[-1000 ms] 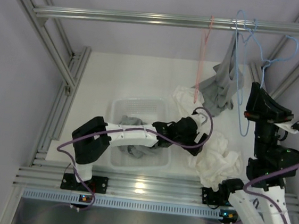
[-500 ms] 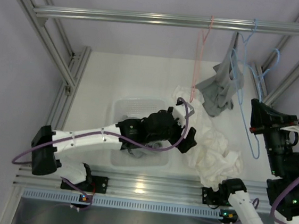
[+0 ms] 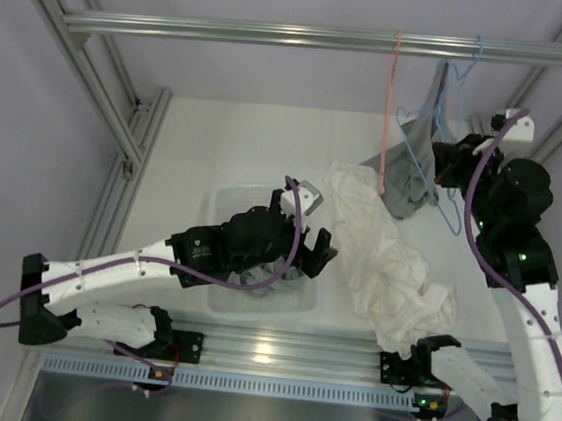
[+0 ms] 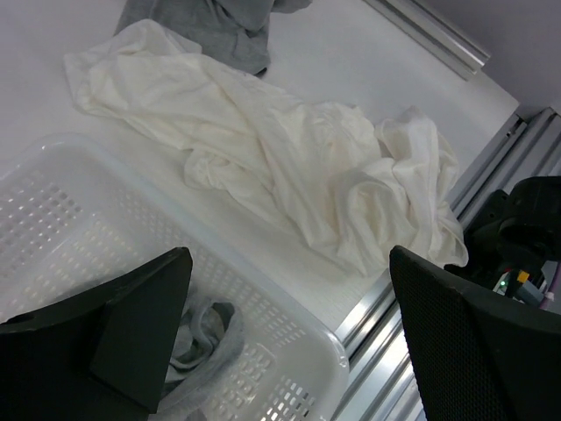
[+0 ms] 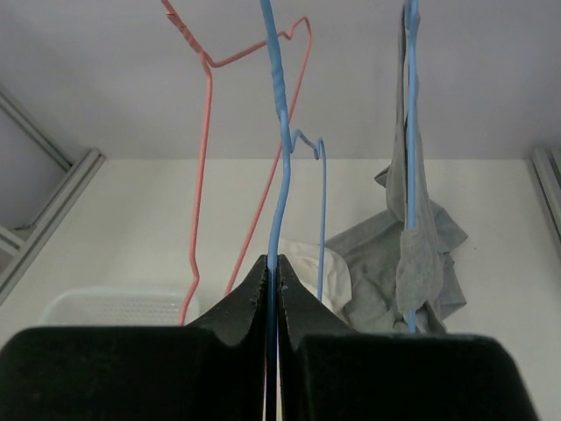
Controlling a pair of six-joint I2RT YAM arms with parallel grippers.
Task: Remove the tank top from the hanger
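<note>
Though partly hidden, tank top (image 3: 405, 178) on hanger (image 5: 408, 105).

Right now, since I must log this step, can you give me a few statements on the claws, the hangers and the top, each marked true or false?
1. The right claw is shut on a blue hanger. True.
2. The left claw is shut. False: it is open, above the basket.
3. The tank top lies flat on the table. False: it hangs below the rail.
4. The pink hanger is bare. True.
</note>
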